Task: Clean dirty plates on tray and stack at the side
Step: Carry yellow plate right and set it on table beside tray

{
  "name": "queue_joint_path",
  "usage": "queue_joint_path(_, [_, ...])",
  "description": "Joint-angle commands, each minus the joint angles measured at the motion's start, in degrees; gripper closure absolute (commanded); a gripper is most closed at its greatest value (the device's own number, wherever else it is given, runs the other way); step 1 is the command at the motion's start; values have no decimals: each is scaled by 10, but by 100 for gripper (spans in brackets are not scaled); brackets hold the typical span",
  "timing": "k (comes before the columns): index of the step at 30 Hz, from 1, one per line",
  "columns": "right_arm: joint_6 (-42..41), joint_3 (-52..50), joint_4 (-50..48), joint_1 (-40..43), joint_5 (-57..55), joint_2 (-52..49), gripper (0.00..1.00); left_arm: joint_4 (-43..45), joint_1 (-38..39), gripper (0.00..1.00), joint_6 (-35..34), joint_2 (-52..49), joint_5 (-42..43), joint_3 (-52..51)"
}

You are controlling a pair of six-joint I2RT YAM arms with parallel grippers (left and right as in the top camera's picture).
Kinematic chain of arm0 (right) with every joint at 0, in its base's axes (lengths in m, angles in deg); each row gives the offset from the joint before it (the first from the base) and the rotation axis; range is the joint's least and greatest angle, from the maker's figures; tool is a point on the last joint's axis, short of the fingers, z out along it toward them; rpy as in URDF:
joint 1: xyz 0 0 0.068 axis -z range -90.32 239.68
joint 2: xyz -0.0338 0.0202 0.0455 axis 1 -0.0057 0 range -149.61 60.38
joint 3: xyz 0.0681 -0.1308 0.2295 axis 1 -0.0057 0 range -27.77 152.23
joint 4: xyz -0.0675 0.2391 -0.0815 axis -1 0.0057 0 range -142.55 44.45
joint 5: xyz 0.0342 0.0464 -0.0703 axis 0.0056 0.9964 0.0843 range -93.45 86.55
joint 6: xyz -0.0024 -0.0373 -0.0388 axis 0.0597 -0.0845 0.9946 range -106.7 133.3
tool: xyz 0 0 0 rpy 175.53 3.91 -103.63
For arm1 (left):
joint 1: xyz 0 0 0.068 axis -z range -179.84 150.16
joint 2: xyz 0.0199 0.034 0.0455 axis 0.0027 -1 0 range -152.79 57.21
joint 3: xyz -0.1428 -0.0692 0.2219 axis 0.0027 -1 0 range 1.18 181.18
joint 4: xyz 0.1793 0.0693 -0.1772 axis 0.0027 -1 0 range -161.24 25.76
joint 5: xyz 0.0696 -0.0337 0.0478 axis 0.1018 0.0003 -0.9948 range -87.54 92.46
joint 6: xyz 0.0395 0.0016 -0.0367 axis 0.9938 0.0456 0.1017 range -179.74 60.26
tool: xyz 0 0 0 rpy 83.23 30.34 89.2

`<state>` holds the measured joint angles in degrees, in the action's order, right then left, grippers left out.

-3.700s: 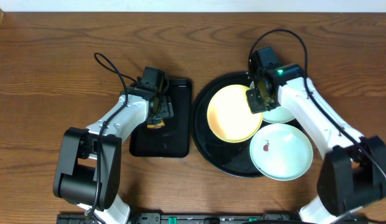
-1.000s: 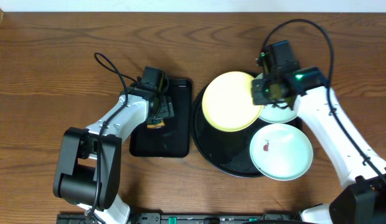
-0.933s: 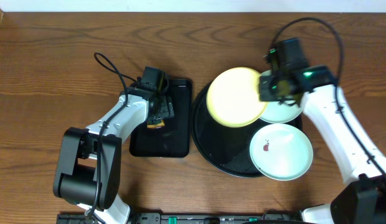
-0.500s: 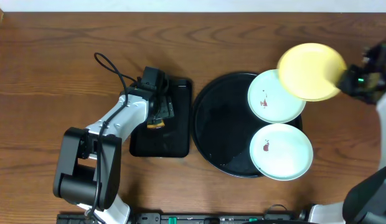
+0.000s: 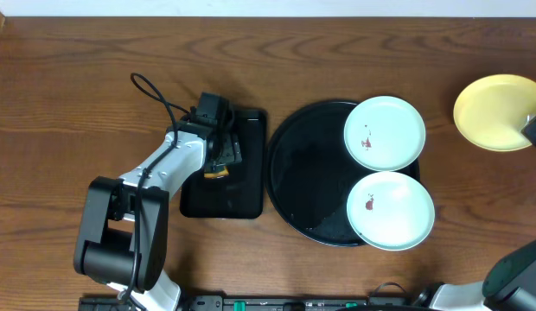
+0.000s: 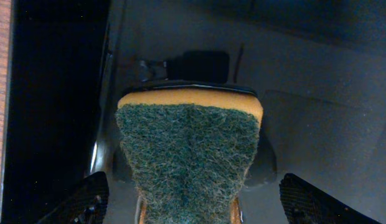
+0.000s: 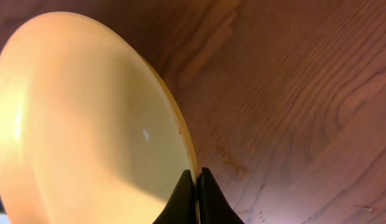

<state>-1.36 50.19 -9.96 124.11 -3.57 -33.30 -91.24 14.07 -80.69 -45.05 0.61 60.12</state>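
While the right gripper [image 7: 194,190] pinches the rim of the yellow plate [image 5: 495,111], that plate is over bare bench [image 5: 475,43] at the far right, well apart from the round tray [image 5: 294,173]; can't tell if it touches the wood. Rear mint plate [image 5: 385,132] and front mint plate [image 5: 391,210] lie on the tray's right half, each with a reddish smear. Left gripper [image 6: 192,202] is spread wide, fingers either side of the sponge [image 6: 188,149] on the small rectangular tray [image 5: 223,194].

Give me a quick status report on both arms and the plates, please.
Left fingers open, sponge between them. Right fingers shut on yellow plate, clear of the tray. Two smeared mint plates on tray; path clear.
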Motion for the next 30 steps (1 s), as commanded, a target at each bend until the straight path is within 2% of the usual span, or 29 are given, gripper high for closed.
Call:
queue_joint_path(1, [-7,-9,-6,0,-13,-38,99,-3,-2,11,3,-3,-5,-2])
queue_joint_path(5, [-6,-19,-18,0,-13,-96,99,-3,-2,11,3,-3,-5,-2])
queue_joint_path(13, [55,-19,-32,0,36,-179,97,-3,-2,11,3,-3,-5,-2])
queue_joint_path(14, [56,-19,-29,0,36,-180,92,-3,-2,11,3,-3,-5,-2])
queue_joint_path(16, [68,-16,-19,0,37,-174,71,-3,-2,11,3,-3,-5,-2])
queue_joint_path(21, [103,38,27,-7,79,-133,43,-3,-2,11,3,-3,-5,-2])
queue_joint_path(26, [174,101,77,-53,174,-89,36,-3,-2,11,3,-3,-5,-2])
queue_joint_path(30, [215,106,92,-125,165,-81,39,-3,-2,11,3,-3,-5,-2])
